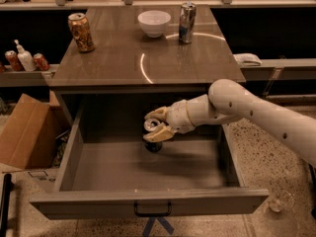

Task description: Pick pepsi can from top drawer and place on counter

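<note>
The pepsi can [153, 145] stands upright on the floor of the open top drawer [148, 204], near the drawer's back middle. Its silver top shows between my fingers. My gripper [155, 124] reaches in from the right on the white arm. One finger [156, 114] sits behind the can's top and the other [159, 134] in front, both closed against it. The can still rests on the drawer floor. The counter [123, 63] is the glossy top above the drawer.
On the counter stand an orange-gold can [81, 32] at the back left, a white bowl [154, 22] and a slim silver-blue can [186, 16] at the back. A cardboard box [24, 132] sits on the floor left of the drawer. A side shelf [22, 60] holds red cans and a white bottle.
</note>
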Controlling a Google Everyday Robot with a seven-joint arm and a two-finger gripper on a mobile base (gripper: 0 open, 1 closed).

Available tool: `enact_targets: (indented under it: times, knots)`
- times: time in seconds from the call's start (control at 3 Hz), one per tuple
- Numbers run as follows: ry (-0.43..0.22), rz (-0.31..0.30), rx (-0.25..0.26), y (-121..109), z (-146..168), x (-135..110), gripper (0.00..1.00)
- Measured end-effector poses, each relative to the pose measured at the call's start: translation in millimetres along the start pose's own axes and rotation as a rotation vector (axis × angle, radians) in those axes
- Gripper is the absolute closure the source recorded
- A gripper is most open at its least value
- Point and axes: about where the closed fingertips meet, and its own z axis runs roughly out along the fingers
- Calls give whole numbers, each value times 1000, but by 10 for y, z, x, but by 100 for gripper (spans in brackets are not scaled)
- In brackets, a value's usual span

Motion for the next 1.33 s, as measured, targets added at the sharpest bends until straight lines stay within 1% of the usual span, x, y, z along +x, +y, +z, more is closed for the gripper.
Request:
enact_targets:
  times: [0.33, 0.67, 1.0, 1.33]
  knots:
    - [5, -28, 26, 38, -261, -144, 89]
    - [17, -74, 57, 10, -673, -397, 100]
    - [29, -138, 71, -42, -1113, -754, 100]
    - [24, -130, 69, -62, -1171, -806, 100]
